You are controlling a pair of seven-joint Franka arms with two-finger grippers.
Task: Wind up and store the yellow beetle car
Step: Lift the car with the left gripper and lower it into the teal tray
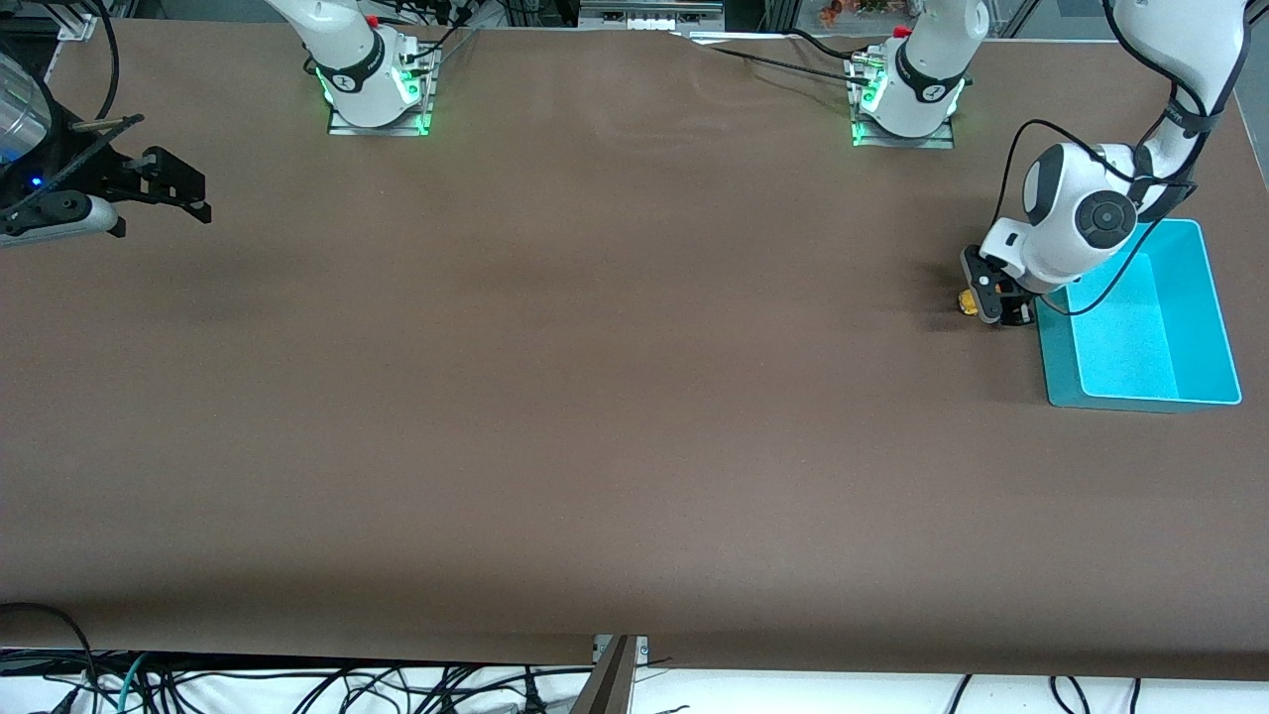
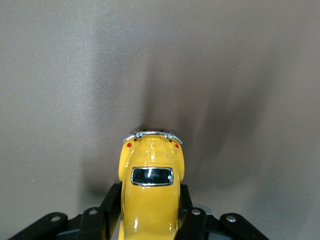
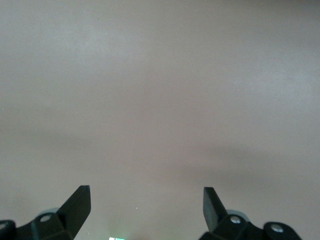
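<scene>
The yellow beetle car [image 1: 966,301] sits on the brown worktop [image 1: 595,397] at the left arm's end, just beside the teal bin [image 1: 1219,327], by the bin's corner that lies toward the robots' bases and toward the right arm's end. The left hand [image 1: 991,302] is down at the worktop and pinches the car: in the left wrist view the yellow beetle car [image 2: 151,192] lies lengthwise between the two black fingers [image 2: 111,205], which press against its flanks about halfway along the body. Its chrome bumper and two small red tail lamps point away from the wrist, clear of the fingertips, and its dark, chrome-framed rear window faces up. The other end of the car runs back under the hand [image 2: 150,220] and cannot be seen. In the front view only a small patch of yellow shows beside the fingers, on the side toward the right arm's end; the wheels are hidden there. Whether the car rests on the worktop or is raised a little cannot be told.

The right hand [image 1: 183,193] waits up over the worktop at the right arm's end, well apart from the car, its fingers [image 3: 77,205] spread wide with nothing between them and bare brown surface below
</scene>
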